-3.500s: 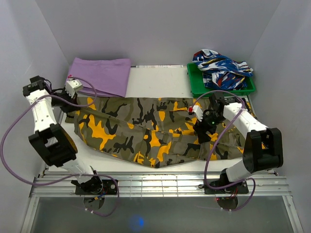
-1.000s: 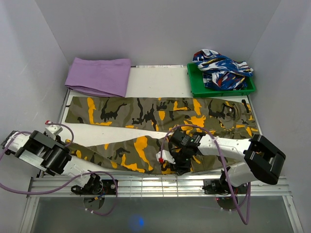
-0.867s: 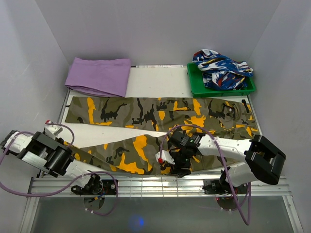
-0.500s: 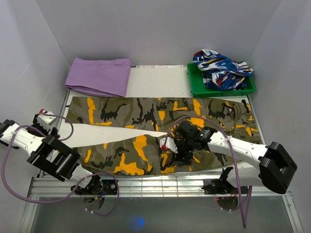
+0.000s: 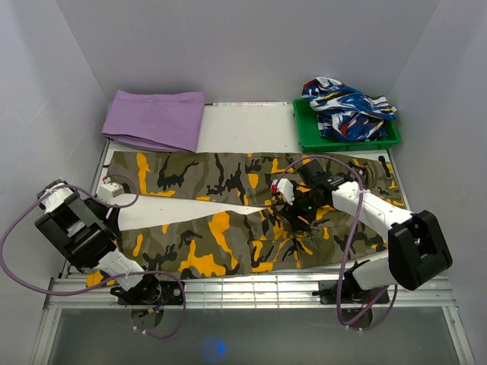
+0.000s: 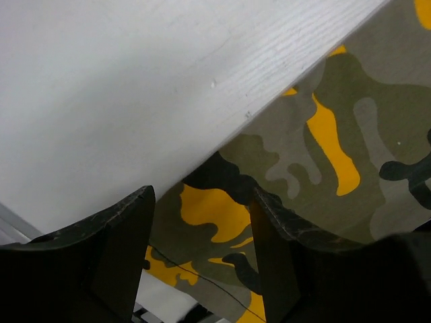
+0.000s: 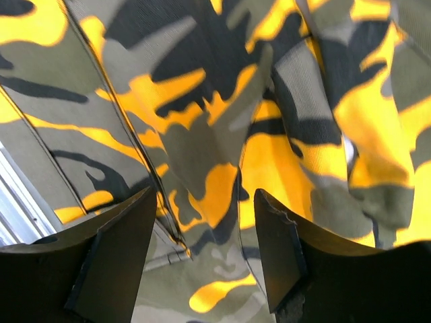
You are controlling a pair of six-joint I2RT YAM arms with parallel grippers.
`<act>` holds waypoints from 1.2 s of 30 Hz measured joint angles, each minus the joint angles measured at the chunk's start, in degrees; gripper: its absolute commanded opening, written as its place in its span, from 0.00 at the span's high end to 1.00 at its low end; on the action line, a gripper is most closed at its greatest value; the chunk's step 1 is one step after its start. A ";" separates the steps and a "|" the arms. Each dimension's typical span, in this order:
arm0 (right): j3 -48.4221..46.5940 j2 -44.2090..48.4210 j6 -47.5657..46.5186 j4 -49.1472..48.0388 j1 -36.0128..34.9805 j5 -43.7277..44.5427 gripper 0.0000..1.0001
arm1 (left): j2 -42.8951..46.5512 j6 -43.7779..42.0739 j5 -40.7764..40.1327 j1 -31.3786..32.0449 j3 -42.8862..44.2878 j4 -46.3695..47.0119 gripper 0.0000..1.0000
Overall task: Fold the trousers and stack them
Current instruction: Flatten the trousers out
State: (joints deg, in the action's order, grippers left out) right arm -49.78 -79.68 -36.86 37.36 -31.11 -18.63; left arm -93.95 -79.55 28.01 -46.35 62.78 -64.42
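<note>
The camouflage trousers (image 5: 221, 236) lie flat across the table, waist to the right and the two legs spread leftward in a V with bare table between them. My left gripper (image 5: 116, 192) hovers open at the left edge, between the leg ends. In the left wrist view its jaws (image 6: 202, 256) stand apart above the hem of the trousers (image 6: 323, 155), holding nothing. My right gripper (image 5: 289, 199) hangs open over the crotch area. In the right wrist view it (image 7: 205, 256) frames rumpled trousers fabric (image 7: 202, 134) below, with nothing between the fingers.
A folded purple cloth (image 5: 156, 118) lies at the back left. A green tray (image 5: 304, 129) at the back right holds a blue, white and red patterned garment (image 5: 346, 106). White table (image 5: 243, 129) shows between them. Side walls stand close on both sides.
The left gripper has opened and let go of the near trouser leg. The left one moved nearer along the left edge; the right one stayed above the crotch.
</note>
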 measured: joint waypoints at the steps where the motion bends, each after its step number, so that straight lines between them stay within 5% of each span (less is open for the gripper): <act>1: 0.00 -0.04 0.00 0.31 0.50 0.26 0.35 | 0.04 0.66 -1.73 0.28 -1.64 1.46 0.32; 4: 0.00 -0.04 -0.09 1.11 2.75 0.94 0.35 | 0.09 1.73 -6.34 1.31 -6.25 5.20 0.35; 8: 0.00 0.17 -1.03 2.73 8.17 1.55 0.35 | 2.25 2.16 -10.21 3.41 -9.70 10.03 0.51; 12: -0.02 1.49 -2.75 4.76 15.78 1.95 0.36 | 3.15 3.74 -14.05 7.69 -11.08 13.99 0.90; 14: -0.15 2.08 -3.87 5.64 19.82 2.05 0.38 | 2.43 5.64 -15.19 10.45 -10.21 13.88 1.00; 21: -5.73 1.18 -5.90 6.49 29.88 3.54 0.47 | -8.28 14.19 -12.66 15.30 3.78 14.38 1.00; 26: -10.10 -2.58 -5.35 3.50 32.26 5.35 0.49 | -9.77 16.39 -11.56 16.31 10.16 14.78 0.56; 29: -12.24 -6.67 -4.00 0.90 32.39 6.58 0.50 | -9.75 18.21 -8.85 16.76 13.33 14.47 0.49; 36: -13.53 -15.85 -1.38 -4.66 32.39 9.18 0.53 | -9.62 27.02 -0.50 20.70 15.43 19.50 0.53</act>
State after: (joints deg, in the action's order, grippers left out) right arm -63.31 -95.53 -38.24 32.71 1.28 -9.45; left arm -103.57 -52.53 27.51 -25.65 78.22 -44.93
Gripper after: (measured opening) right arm 0.482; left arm 0.499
